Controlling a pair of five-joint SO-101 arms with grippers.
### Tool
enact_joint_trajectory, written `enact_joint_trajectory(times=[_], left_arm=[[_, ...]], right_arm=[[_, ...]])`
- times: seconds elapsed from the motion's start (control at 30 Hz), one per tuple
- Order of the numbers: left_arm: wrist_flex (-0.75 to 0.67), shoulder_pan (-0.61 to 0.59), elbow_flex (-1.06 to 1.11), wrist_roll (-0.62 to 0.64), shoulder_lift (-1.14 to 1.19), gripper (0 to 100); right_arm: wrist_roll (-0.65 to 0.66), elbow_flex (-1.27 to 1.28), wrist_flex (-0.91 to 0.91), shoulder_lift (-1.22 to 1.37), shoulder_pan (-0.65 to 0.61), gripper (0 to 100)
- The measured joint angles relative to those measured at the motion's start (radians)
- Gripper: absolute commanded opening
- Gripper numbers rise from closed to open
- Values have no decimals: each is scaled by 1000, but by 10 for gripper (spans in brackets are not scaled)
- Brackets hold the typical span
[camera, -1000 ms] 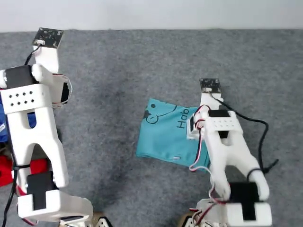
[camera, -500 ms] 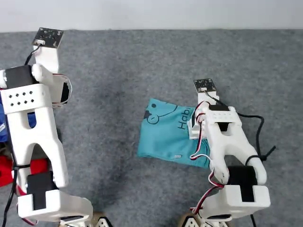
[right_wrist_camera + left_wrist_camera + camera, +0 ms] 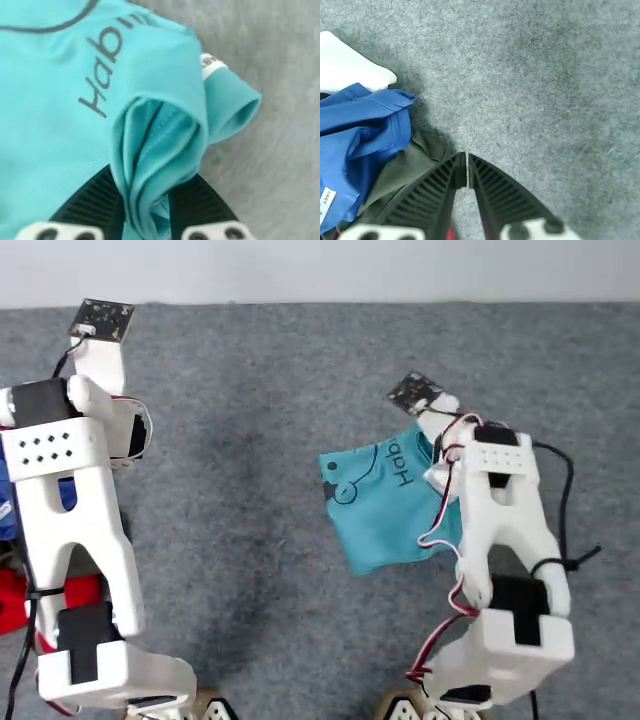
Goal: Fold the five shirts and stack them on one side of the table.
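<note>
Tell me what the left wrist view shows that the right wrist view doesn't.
Left wrist view: a blue shirt, a white cloth and an olive garment heaped beside the left gripper, its jaws shut on nothing. Right wrist view: the teal shirt, a fold of it pinched by the right gripper, whose jaws are closed on it. Both: the grey table surface.

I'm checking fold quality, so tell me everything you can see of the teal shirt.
The teal shirt is thin, smooth-looking fabric with dark lettering and a line drawing on top, and a small white tag at one edge. It lies folded and skewed on the grey table. The right gripper pinches a bunched fold at its edge.
</note>
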Motion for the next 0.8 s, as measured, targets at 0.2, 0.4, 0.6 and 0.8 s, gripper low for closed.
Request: enact_joint_trajectory(times=[0.2, 0.4, 0.6, 0.8], left_arm=[[0, 0, 0, 0, 0, 13], [0, 0, 0, 0, -3, 13], [0, 0, 0, 0, -5, 13], [0, 0, 0, 0, -5, 13]], right_arm=[[173, -146, 0, 158, -32, 14], [98, -285, 0, 213, -52, 273], [-206, -330, 14, 212, -46, 252], [-470, -328, 175, 130, -48, 244]])
